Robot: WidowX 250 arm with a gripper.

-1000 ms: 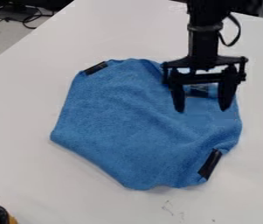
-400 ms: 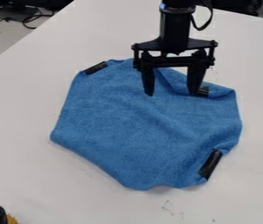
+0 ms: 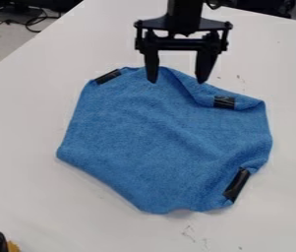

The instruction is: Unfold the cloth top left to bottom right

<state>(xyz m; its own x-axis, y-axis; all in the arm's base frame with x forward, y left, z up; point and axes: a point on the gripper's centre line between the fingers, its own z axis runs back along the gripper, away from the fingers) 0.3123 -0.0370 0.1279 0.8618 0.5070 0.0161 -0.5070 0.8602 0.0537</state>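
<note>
At the near left corner of the view, part of a black and yellow object [image 3: 12,246] shows. Beyond it, the blue cloth [image 3: 157,138] lies on the white table [image 3: 28,123], broadly spread but uneven in outline. Its lower right edge has a dark strip [image 3: 237,185]; farther back, a narrow turned-over flap [image 3: 242,102] carries another dark patch [image 3: 225,102], and a dark tab [image 3: 108,76] marks the top left. The end effector [image 3: 177,82] is at the cloth's far edge, released, its 2 fingers apart and nothing between them.

The step in hand looks like lining up for a grasp at the top left. To do it well, I would centre over the loose edge near that tab, lower until the tips just meet the fabric, and pinch only the upper layer. Then lift slightly and draw it low and steadily toward the bottom right; pulling flat or fast could drag the whole cloth.

Count: 1 cloth, 3 dark markers on it, 1 end effector.
</note>
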